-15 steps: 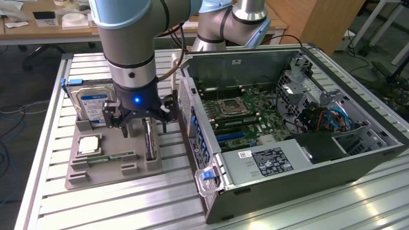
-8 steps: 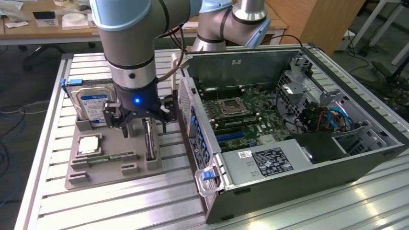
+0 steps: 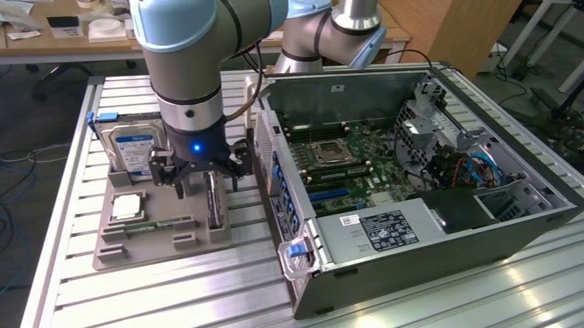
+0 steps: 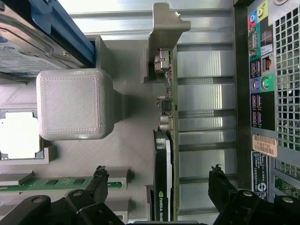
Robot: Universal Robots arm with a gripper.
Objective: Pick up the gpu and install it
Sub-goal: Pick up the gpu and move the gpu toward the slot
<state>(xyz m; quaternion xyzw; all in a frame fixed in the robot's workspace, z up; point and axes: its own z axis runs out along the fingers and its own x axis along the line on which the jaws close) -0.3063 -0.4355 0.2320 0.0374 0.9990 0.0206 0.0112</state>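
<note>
The counter is made of ribbed aluminium slats. On it lies a grey holder, just beside an open computer case. The gpu stands on its edge in a slot of the holder, near the hard drive. The jaws are spread wide, one on each side of the gpu, gripping nothing. Blue cables lie on the floor.

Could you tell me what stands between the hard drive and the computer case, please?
The gpu, standing on edge in the gray tray, with the open gripper over it, as the wrist view shows.
</note>
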